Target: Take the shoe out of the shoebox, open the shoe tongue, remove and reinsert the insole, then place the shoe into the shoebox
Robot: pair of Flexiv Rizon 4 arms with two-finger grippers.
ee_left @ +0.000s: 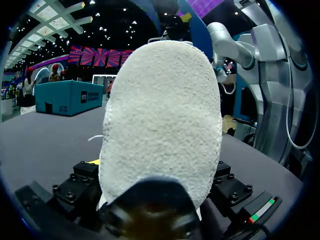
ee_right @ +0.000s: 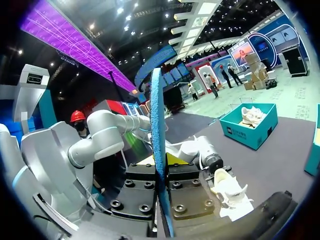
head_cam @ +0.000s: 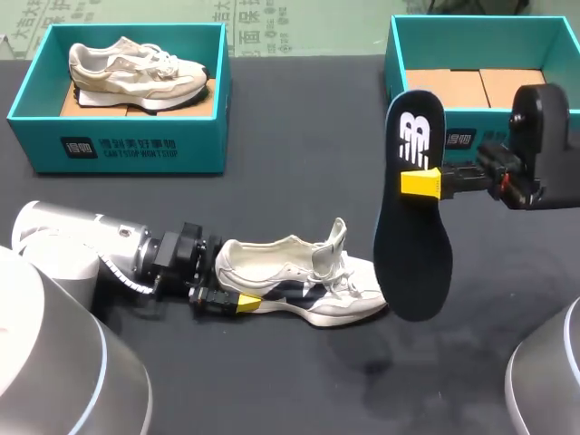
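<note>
Shoe (head_cam: 299, 285) stands on its sole at the near middle of the bench (head_cam: 272, 181), toe to the right, well apart from the two shoeboxes at the far edge. The left shoebox (head_cam: 118, 145) already holds another shoe (head_cam: 136, 68), while the right shoebox (head_cam: 480, 20) is bare inside, so the return could go to the wrong one. The left jaws pinch only the heel, so a push from above may pivot or tip the shoe. The insole (head_cam: 412, 227) hangs upright in the air just right of the toe, broader end down. The right jaws are pressed on its middle. Held so narrowly, it may swing, bend or slip, and its tip may catch on the collar. The tongue (head_cam: 337, 237) stands raised. If it flops back, it will likely block the opening.
</note>
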